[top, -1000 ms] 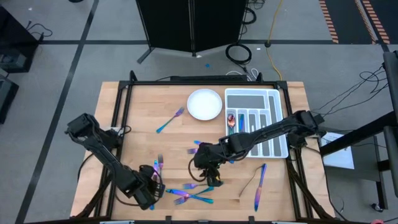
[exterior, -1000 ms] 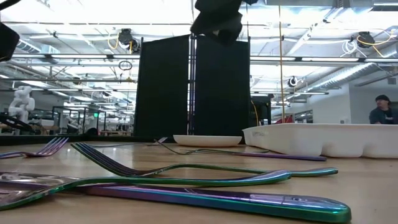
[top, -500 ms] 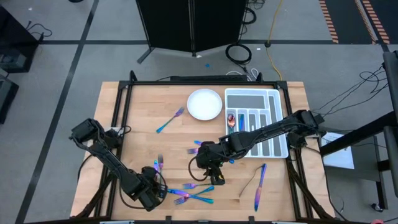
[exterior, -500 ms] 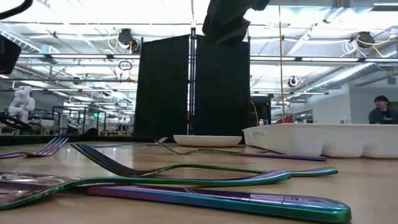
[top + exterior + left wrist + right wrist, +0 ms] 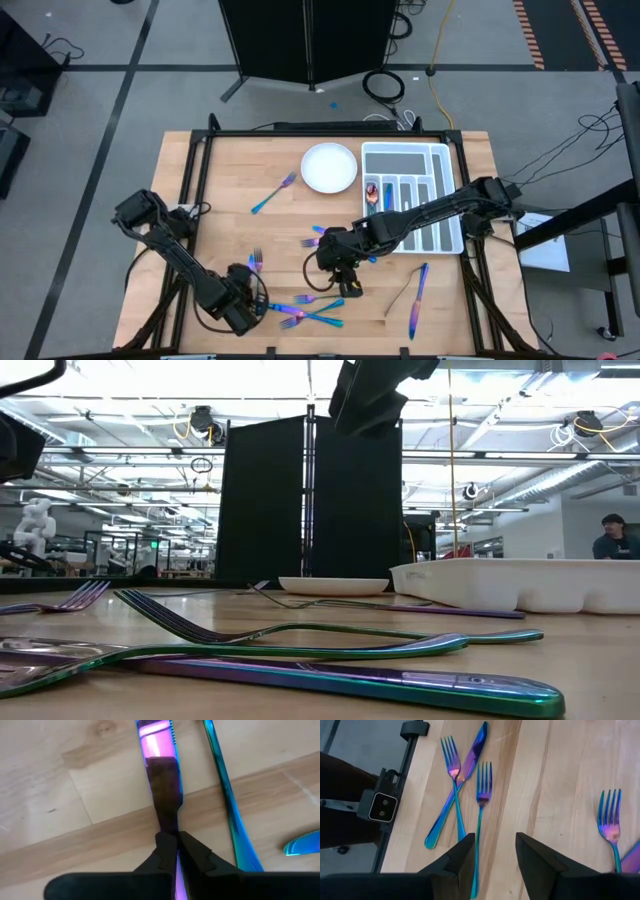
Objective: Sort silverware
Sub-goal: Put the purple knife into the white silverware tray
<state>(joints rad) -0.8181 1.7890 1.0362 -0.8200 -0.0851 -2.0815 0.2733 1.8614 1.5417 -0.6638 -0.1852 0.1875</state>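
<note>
Iridescent silverware lies scattered on the wooden table. A crossed pile of forks and a knife [image 5: 305, 312] sits near the front edge, also shown as forks [image 5: 481, 785] and a knife [image 5: 472, 750]. My left gripper [image 5: 256, 303] is low on the table beside that pile. Its fingers [image 5: 167, 851] are shut on a flat pink-purple piece of silverware [image 5: 157, 740] lying on the wood. My right gripper [image 5: 345, 283] hovers mid-table, open [image 5: 495, 862], holding nothing, with a teal fork handle [image 5: 477, 845] below it.
The white cutlery tray [image 5: 440, 158] stands at the back right with a spoon [image 5: 372, 195] in one slot, the white plate [image 5: 329, 167] to its left. Single forks [image 5: 272, 194] [image 5: 255, 262] lie at left-centre, and a knife [image 5: 417, 300] at the front right. A person [image 5: 612, 538] stands far behind.
My left gripper has slid slightly right toward the pile and closed its fingers on the pink-purple piece. The right arm has barely shifted and stays open.
</note>
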